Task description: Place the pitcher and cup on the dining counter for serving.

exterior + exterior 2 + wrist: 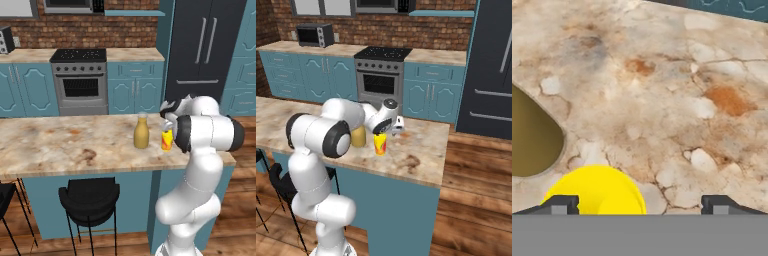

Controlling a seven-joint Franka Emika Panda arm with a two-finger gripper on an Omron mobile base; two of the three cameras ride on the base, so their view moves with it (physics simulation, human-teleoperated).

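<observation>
Pitcher [141, 131] and cup [167, 139] both sit on the table [45, 145], no readable labels. Gripper [640, 204] hangs spread open right above the cup.

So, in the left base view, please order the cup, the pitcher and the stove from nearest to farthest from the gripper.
1. The cup: directly under the gripper, on the dining counter.
2. The pitcher: beside the cup, to its left in this view.
3. The stove: far behind, against the brick wall.
</observation>
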